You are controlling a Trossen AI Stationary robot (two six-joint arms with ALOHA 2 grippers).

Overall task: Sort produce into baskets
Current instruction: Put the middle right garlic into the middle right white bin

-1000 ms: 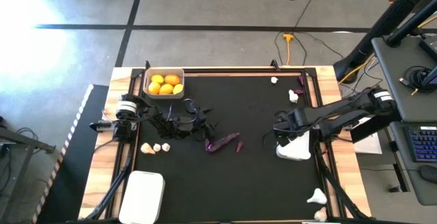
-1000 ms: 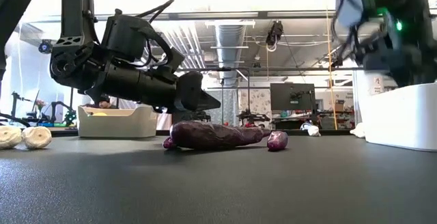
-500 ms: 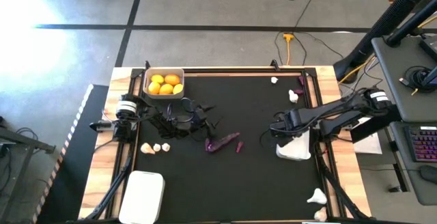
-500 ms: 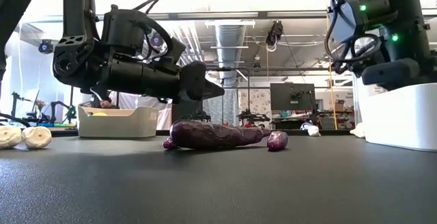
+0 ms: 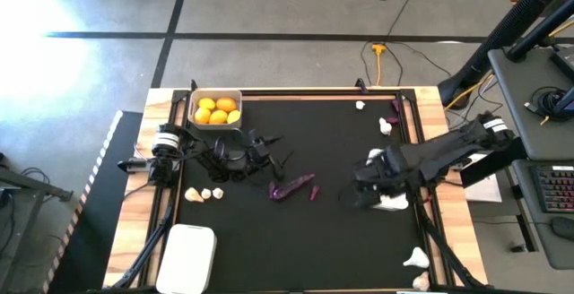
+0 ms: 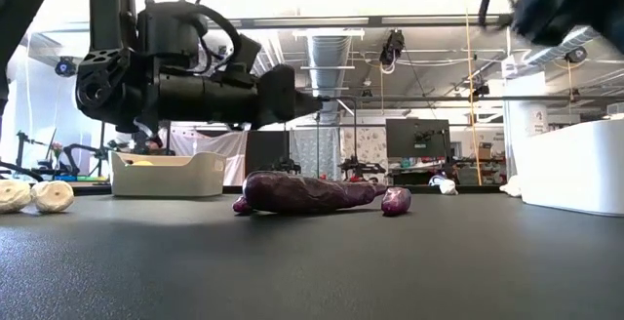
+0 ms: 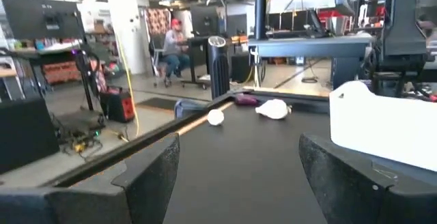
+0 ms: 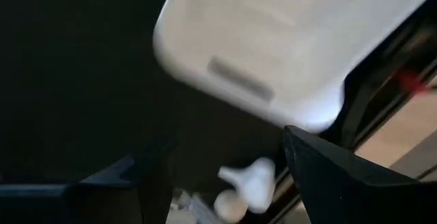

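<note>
The left gripper (image 5: 280, 163) hovers open just left of the long dark purple eggplant (image 5: 293, 186) lying mid-table. The right gripper (image 5: 352, 193) — blurred, apparently open — hangs beside the pale rounded tray (image 5: 391, 201) at right.

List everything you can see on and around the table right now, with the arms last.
Citrus fruits: five, yellow-orange, in the basket at the far left corner.
Baskets: three, pale grey to white; far left, near left, right side under the right arm.
Large eggplant: one, dark purple, mat centre.
Tiny eggplants: three, purple; one just right of the large one, two at the far right edge.
Garlic bulbs: white; three at left edge, two far right, two near right corner.
Left gripper: open, raised above the mat left of the eggplants.
Right gripper: open, beside the right basket.
</note>
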